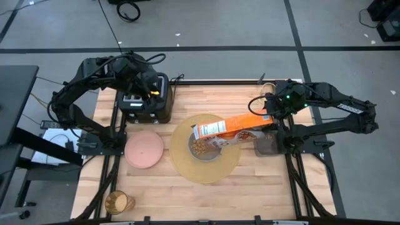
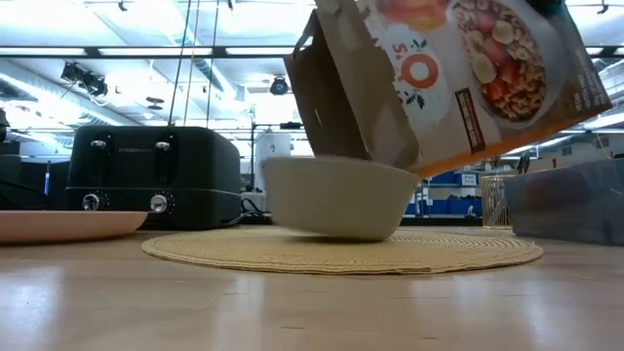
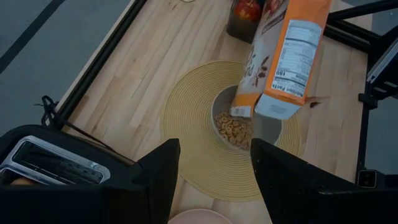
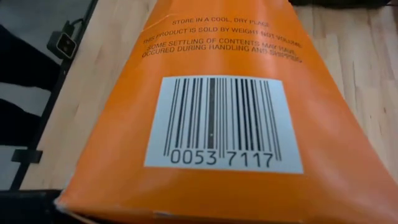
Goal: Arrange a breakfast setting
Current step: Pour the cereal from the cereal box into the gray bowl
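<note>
A grey bowl (image 1: 203, 147) with cereal rings (image 3: 233, 127) sits on the round tan placemat (image 1: 206, 169) mid-table. Above it hangs an orange cereal box (image 1: 228, 127), tipped, with my right gripper (image 1: 269, 115) shut on its right end. A pink plate (image 1: 144, 149) lies left of the mat and an amber glass (image 1: 118, 202) stands at the near left. My left gripper (image 3: 214, 180) hovers open above the black toaster (image 1: 147, 100), touching nothing. My right gripper holds the cereal box by its bottom end (image 4: 217, 124), coming from the table's right side and slanting down. The box fills the wrist view and hides the fingers. The box is lifted clear, tilted with its open top end (image 3: 249, 112) low over the bowl.
A grey bin (image 1: 265, 145) with a red apple (image 3: 247, 7) stands right of the mat, under the right arm. The toaster occupies the far left. Bare wood lies along the near edge between glass and right side.
</note>
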